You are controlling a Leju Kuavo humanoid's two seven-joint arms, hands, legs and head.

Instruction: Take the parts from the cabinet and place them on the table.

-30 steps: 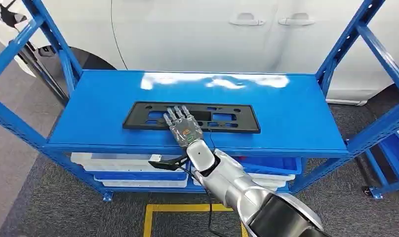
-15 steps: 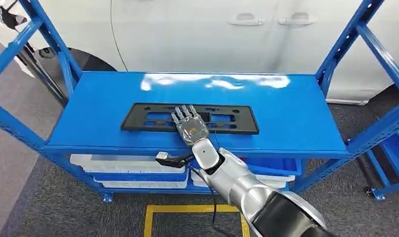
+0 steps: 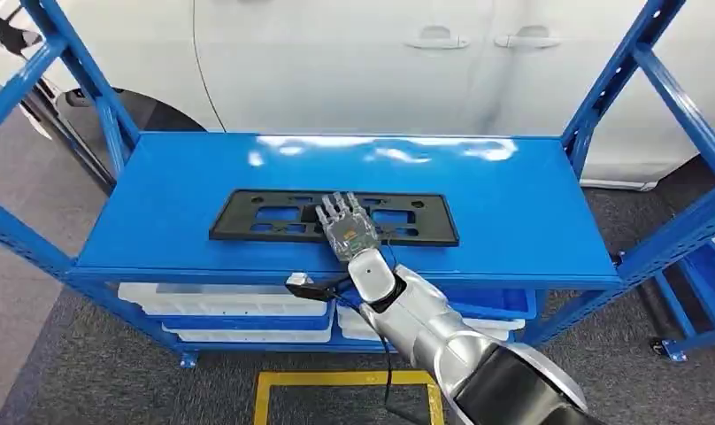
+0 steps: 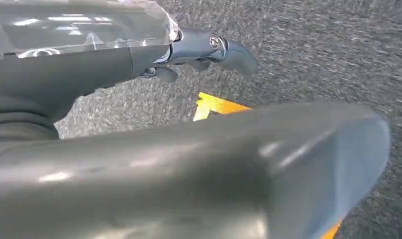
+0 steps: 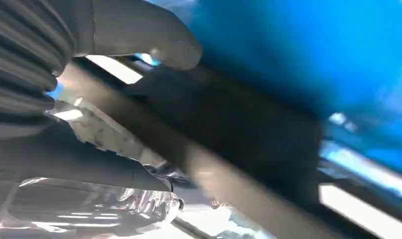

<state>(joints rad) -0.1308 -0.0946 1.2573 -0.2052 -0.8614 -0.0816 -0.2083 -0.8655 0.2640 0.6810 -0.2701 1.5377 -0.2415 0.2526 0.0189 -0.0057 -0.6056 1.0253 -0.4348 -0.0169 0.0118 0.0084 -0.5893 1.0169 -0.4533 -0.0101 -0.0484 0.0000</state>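
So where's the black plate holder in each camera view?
Head view: black plate holder lies flat on the blue shelf, right hand over its middle.
Left wrist view: not there, just floor.
Right wrist view: blurred dark bar across the centre.
Shared landmark: blue shelf.

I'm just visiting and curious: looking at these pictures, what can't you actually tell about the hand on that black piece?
- Whether the right hand actually grips the black plate: in the head view the back of the hand covers the contact.
- The right wrist view is motion-blurred; the fingers and the plate's edge merge.
- Contents of the white bins: the blue shelf hides them.
- The left hand: the dark body part in front covers much of it.
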